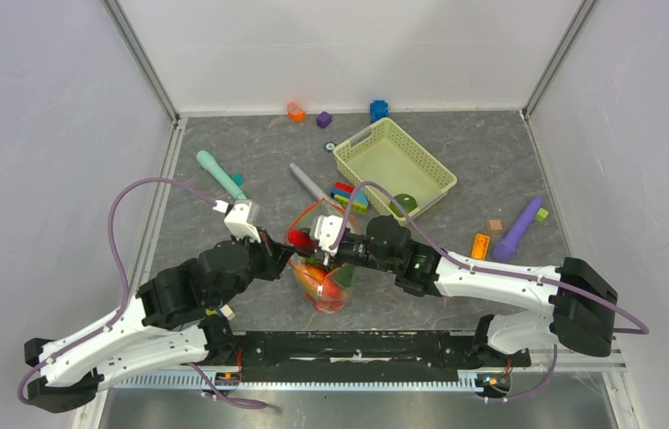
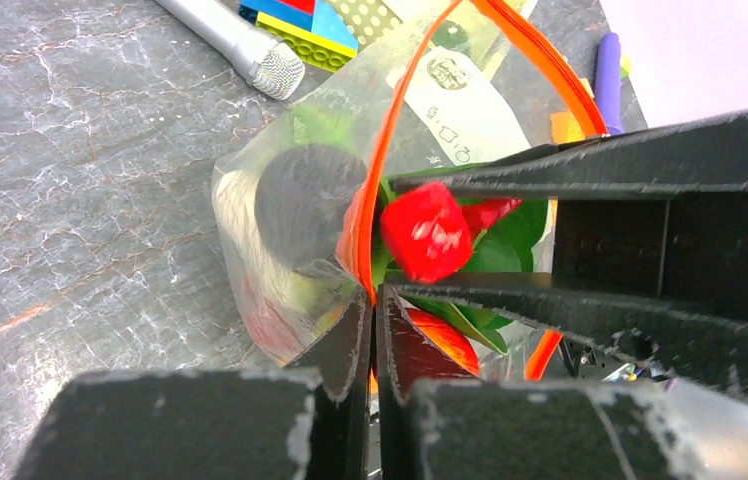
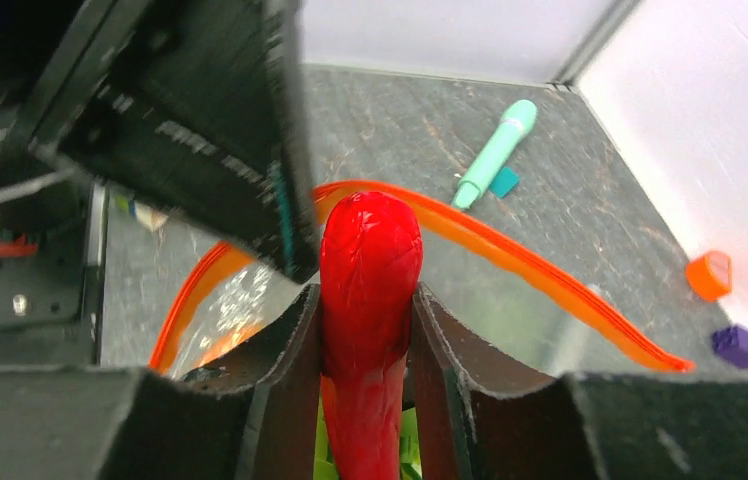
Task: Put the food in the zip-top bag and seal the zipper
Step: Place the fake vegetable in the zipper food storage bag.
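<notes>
- My left pincer (image 2: 375,335) is pressed together on the zipper (image 2: 358,225), pinching the orange-red strip at the left side of the bag's mouth.
- My right pincer (image 3: 365,295) is closed on a red piece (image 3: 370,240) of food. The piece stands upright between the two fingers, its rounded top poking out above them.
- The zip-top bag (image 2: 270,270) sits on the table (image 1: 492,152) close to the middle of the near edge, between my two wrists. Its mouth is open and the zipper curves round it in a loop.
- In the left wrist view, the red piece hangs inside that loop, over the open mouth.
- In the bag I see green leaves (image 2: 515,230), a dark round piece (image 2: 305,205) pressed against the clear wall, and an orange-red piece (image 2: 445,335) low down near my left fingers.
- I cannot tell whether the red piece touches the leaves under it.
- A pale green basket (image 1: 359,136) stands toward the far edge, right of the middle and close to the bag.
- A few building blocks (image 1: 346,195) lie between the bag and the basket.
- A grey stick (image 1: 307,183) lies just beyond the bag, and a teal stick (image 1: 221,174) lies farther toward the left edge.
- A purple stick (image 1: 519,230) lies near the right edge.
</notes>
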